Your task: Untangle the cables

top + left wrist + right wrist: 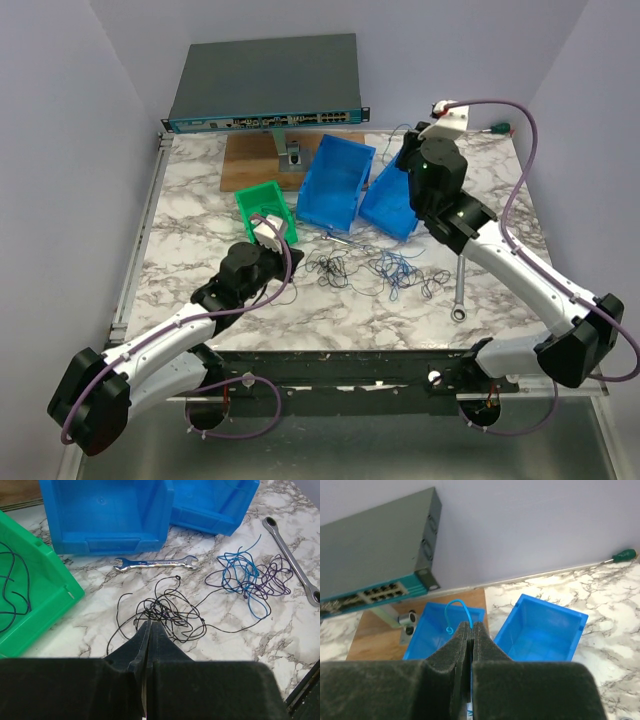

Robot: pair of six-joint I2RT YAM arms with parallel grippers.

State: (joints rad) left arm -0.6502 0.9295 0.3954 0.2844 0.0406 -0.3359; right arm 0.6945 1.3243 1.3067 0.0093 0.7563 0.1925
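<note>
Surface: marble table (200, 320) between lilac walls, with a network switch (265, 80) at the back.
Top view, cables: the black cables (330, 268) and the blue and purple cables (398, 268) lie as two scribbly heaps near each other. They sit in front of the blue bins (335, 180) and to the right of the green bin (262, 200).
Left wrist view, left pincer (148, 626): clenched, with nothing visible between my pads. The tips overlap the near edge of the black cables, but I cannot tell whether they touch.
Left wrist view, green bin: a few dark strands (10, 580) lie inside.
Right wrist view, right pincer (471, 627): clenched on a blue cable (455, 601), its loop poking up from my tips, held high over the blue bins.
Done, by my reckoning: the colours are partly parted, a few strands are binned and one is in hand.
Left to do: both heaps look knotted, so most of the job.
</note>
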